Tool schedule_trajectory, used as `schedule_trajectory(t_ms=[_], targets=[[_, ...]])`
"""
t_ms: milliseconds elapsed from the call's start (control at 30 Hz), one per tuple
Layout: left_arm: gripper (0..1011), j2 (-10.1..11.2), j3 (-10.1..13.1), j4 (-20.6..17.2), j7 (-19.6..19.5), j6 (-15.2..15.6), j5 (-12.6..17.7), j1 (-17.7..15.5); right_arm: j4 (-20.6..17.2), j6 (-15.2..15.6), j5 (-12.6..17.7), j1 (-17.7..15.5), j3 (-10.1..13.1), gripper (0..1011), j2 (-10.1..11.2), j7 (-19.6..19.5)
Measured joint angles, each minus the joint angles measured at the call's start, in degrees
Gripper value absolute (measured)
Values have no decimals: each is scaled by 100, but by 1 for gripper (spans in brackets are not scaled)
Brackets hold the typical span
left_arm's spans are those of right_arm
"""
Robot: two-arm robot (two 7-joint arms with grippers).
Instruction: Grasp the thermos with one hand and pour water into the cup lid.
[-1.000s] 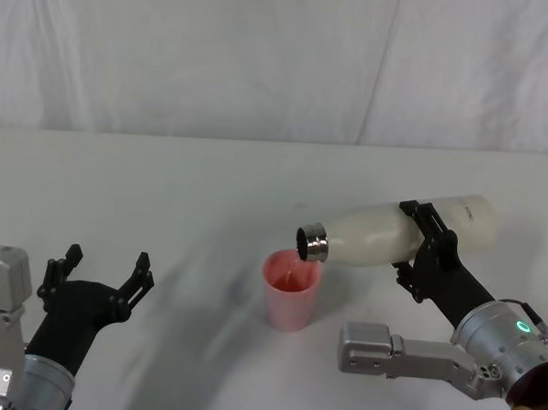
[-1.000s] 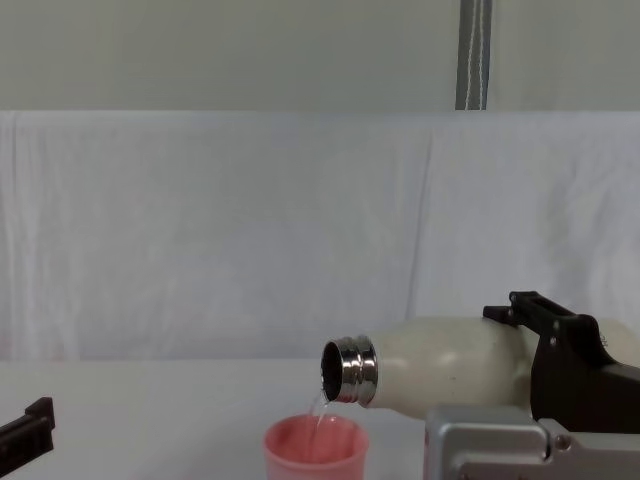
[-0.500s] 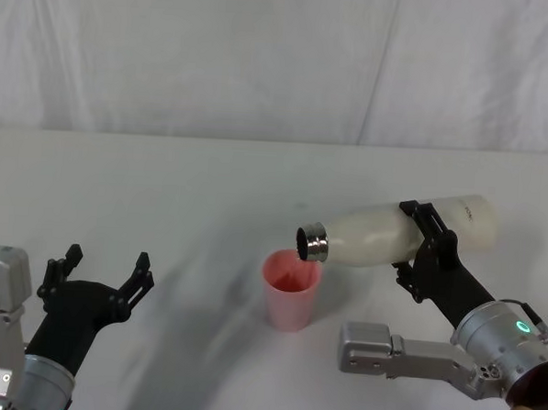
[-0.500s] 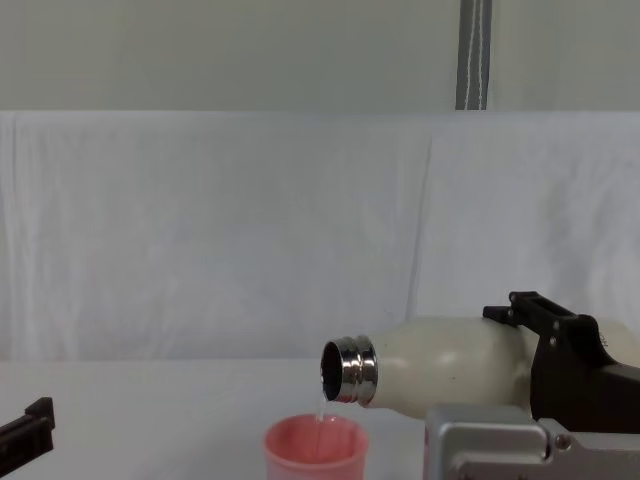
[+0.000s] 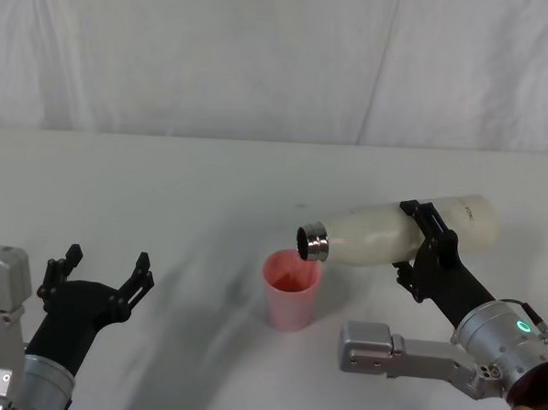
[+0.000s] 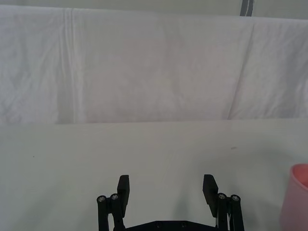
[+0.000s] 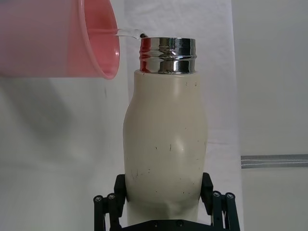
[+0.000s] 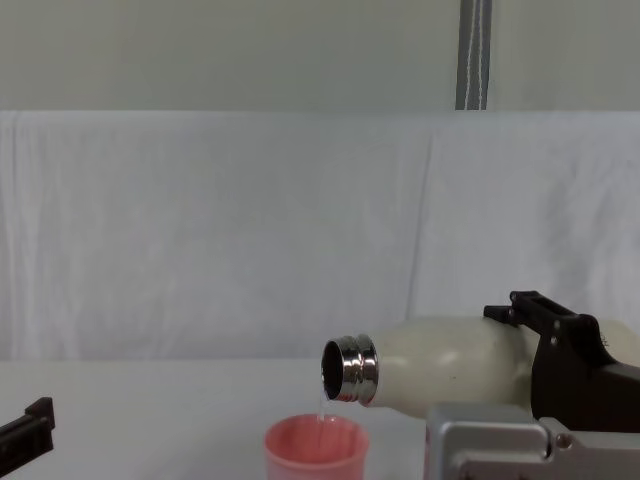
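head view: thermos [image 5: 392, 231] tipped nearly flat, clamped round its body by the right gripper [image 5: 425, 246], steel mouth hanging right over the far rim of the cup lid [image 5: 292, 288]. Cup standing upright mid-table [image 5: 211, 183], a bit toward the front edge. Left gripper [image 5: 97, 278] parked near the front left corner, fingers spread, holding nothing.

left wrist view: left gripper [image 6: 166, 191] wide apart over bare table [image 6: 144, 144]; cup lid [image 6: 296, 197] just peeking in at the side, well apart.

right wrist view: fingers [image 7: 207, 190] pinching the thermos [image 7: 166, 139] on both sides; thin trickle running from the mouth into the cup lid [image 7: 57, 38].

chest view: mouth of the thermos [image 8: 440, 360] above the cup lid [image 8: 316, 440], not touching.

tip for this step: probably best to hold the mouth over the middle of the cup, tilt slowly, grip firm so nothing slips or splashes over the rim.
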Motion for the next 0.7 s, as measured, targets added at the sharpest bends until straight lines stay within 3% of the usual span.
schedule_trajectory(t_ms=[700], targets=[[1001,0,0,0,0,0,0,0,0,-6,2,0,0,950,0,-2]])
